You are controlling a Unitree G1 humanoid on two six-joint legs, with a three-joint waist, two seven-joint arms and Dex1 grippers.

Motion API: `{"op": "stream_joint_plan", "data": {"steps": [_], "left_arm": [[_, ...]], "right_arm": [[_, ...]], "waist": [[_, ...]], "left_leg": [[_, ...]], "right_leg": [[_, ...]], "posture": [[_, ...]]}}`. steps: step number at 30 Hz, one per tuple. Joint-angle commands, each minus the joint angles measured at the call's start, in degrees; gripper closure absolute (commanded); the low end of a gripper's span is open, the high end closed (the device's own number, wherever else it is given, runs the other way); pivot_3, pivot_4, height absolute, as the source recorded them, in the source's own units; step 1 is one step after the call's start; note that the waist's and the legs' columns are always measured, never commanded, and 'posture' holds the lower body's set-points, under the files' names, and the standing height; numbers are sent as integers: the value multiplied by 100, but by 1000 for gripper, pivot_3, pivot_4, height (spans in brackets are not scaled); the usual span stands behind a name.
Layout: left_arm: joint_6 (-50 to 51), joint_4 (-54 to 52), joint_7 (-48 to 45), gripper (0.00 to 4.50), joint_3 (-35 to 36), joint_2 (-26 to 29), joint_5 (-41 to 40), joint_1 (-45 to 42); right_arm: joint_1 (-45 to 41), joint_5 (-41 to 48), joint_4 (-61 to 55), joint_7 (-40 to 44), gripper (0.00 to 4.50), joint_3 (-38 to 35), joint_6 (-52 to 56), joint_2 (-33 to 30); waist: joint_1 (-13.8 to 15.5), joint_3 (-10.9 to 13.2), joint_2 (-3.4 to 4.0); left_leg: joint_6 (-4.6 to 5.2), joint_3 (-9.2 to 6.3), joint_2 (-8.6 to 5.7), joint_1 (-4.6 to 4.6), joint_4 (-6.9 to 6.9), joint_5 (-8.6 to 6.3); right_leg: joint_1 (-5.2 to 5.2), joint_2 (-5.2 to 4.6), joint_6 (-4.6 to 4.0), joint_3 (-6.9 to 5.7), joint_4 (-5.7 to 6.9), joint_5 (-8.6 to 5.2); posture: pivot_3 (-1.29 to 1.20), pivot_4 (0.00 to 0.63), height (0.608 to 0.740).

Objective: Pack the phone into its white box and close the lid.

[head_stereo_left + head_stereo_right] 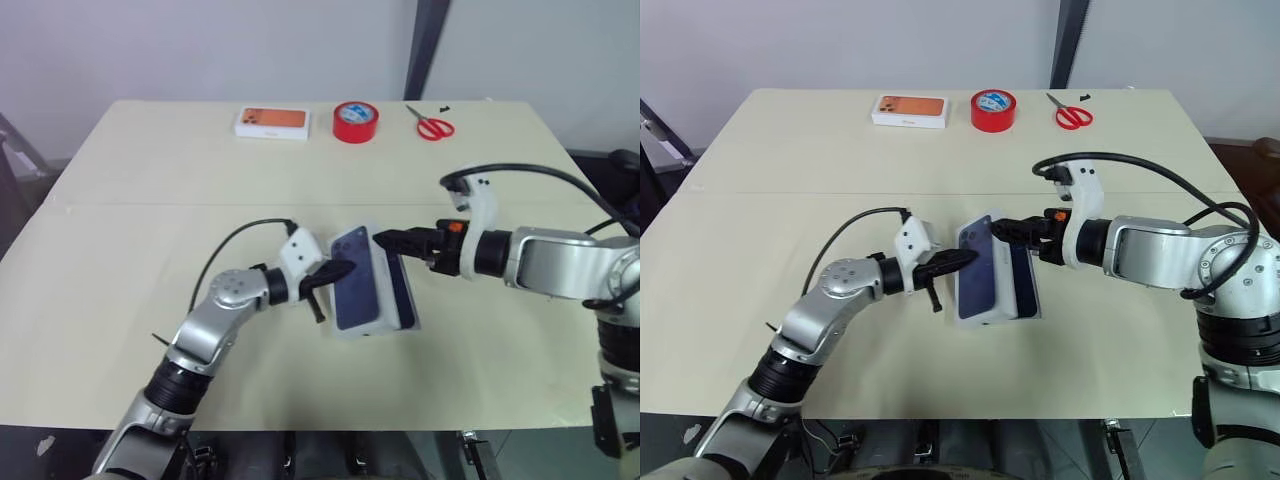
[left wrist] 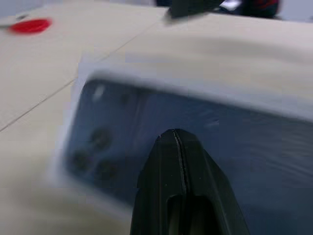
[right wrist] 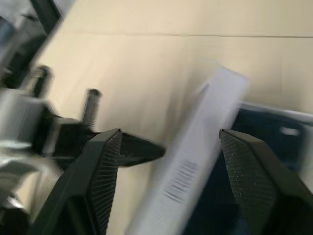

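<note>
left hand (image 1: 962, 259) fingers pressed together, holding nothing, tip over the left part of the lid with the printed phone (image 1: 985, 270). lid lies printed side up, tilted, its right edge raised, over the white box (image 1: 1032, 290) mid-worktop (image 1: 760, 250). cannot tell if the phone is seated in the box. right hand (image 1: 1008, 228) fingers spread apart, gripping nothing, at the far right edge of the lid and box. orange-topped box (image 1: 909, 110), red tape roll (image 1: 994, 109) and scissors (image 1: 1070, 113) along the far edge.
</note>
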Motion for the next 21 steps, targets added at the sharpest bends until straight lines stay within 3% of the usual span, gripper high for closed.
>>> {"op": "stream_joint_plan", "data": {"steps": [1,6,13,17,21], "left_arm": [[121,-110,73,4500,-46,-179,7,-143],[368,-234,168,4500,355,-192,-196,-177],[1344,-707,59,4500,890,728,-390,5],[1877,-1003,-329,4500,672,1395,-446,154],[1935,-1016,-471,4500,310,1463,-336,107]], "right_arm": [[-36,-1535,-309,1127,1951,354,-76,-462],[63,-3366,-754,2483,4441,1055,-483,-996],[326,-5120,-1232,3823,4441,1582,-1277,-1273],[456,-5643,-1437,4347,4441,1652,-1458,-1230],[493,-6057,-1512,4692,4441,1751,-1466,-1146]], "waist": [[11,-1,2],[21,-1,2],[12,-1,2],[24,-1,3],[54,-1,2]], "left_leg": [[0,1,0,1,3,0],[0,0,0,-2,5,0],[-1,-2,0,-1,5,0],[-2,-2,-1,-1,5,1],[-4,-2,-5,-2,5,1]], "right_leg": [[0,0,0,1,3,0],[-1,-1,0,1,0,0],[-2,-2,0,1,0,0],[-2,-5,0,1,-1,0],[-1,-14,0,-1,-3,0]], "posture": [[0,150,725],[0,150,725],[0,150,725],[0,150,725],[0,150,725]]}}
